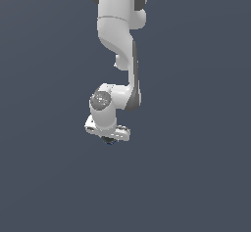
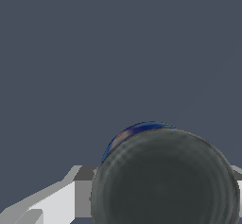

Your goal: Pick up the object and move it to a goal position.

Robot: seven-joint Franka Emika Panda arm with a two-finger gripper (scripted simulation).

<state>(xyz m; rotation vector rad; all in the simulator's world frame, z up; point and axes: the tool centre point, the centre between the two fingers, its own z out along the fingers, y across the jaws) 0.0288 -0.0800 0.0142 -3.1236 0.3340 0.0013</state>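
Wrist view: can [image 2: 163, 180] sits between the jaws, seemingly pinched; next, carry it to goal, judged.

The single white arm [image 1: 117, 35] enters from the top of the exterior view and descends, bending at a dark-trimmed joint before turning toward the exterior view's left. The wrist [image 1: 102, 101] ends in a rounded grey cap facing the camera. Below it, the gripper [image 1: 109, 137] hangs pointing downward, its white body set crosswise. In the wrist view, two white and grey fingers are visible. Jaw spacing cannot be determined.
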